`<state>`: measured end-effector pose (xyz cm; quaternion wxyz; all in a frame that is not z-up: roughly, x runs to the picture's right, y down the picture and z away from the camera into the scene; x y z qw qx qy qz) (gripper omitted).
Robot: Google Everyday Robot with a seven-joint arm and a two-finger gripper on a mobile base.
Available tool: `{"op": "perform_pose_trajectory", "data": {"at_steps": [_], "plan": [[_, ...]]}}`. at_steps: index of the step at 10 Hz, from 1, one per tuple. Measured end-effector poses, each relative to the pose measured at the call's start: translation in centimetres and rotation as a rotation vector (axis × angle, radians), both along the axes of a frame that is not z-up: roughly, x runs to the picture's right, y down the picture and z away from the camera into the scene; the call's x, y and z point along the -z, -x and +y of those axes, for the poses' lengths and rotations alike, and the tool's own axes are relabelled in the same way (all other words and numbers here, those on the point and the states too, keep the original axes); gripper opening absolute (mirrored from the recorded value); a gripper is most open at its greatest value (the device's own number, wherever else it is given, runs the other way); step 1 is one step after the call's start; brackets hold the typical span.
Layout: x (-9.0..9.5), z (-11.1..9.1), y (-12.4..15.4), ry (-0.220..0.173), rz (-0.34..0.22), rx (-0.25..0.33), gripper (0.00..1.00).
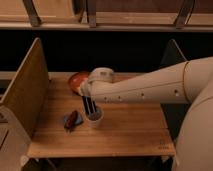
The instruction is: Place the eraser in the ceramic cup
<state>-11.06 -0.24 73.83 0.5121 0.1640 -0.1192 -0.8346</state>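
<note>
**Gripper fingers at the cup mouth, eraser not visible**

The gripper's long dark fingers point down at a slant. Their lower end is at the mouth of the ceramic cup [94,118] or a little inside it; how deep they go I cannot tell, because the cup wall hides that part. No eraser is seen hanging below the fingers, and the cup is directly below their tips. The gripper is tilted, but its fingertips are at the cup, and this is what the next move depends on, in my judgement: a short way down, or only a release.

The gripper is at the end of the pale arm [145,87], which comes in from the right side and reaches over the middle of the wooden table [125,130]. It is partly open and opening, but whether it still holds the eraser is not clear.

The eraser's length cannot be seen, so whether it will lean on the rim after release is not clear.

Just left of the cup lies a dark red object with a blue cloth [71,120]. Farther back is an orange-brown bowl [77,80], partly behind the arm.
</note>
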Motion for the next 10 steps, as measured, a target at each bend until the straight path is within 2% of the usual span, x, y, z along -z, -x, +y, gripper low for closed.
{"op": "perform_pose_trajectory", "data": {"at_steps": [3, 4, 10], "plan": [[-0.03, 0.01, -0.04, 0.000, 0.001, 0.000, 0.72], [-0.04, 0.01, -0.04, 0.001, 0.001, 0.000, 0.78], [-0.03, 0.00, -0.03, 0.000, 0.001, 0.000, 0.80]]}}
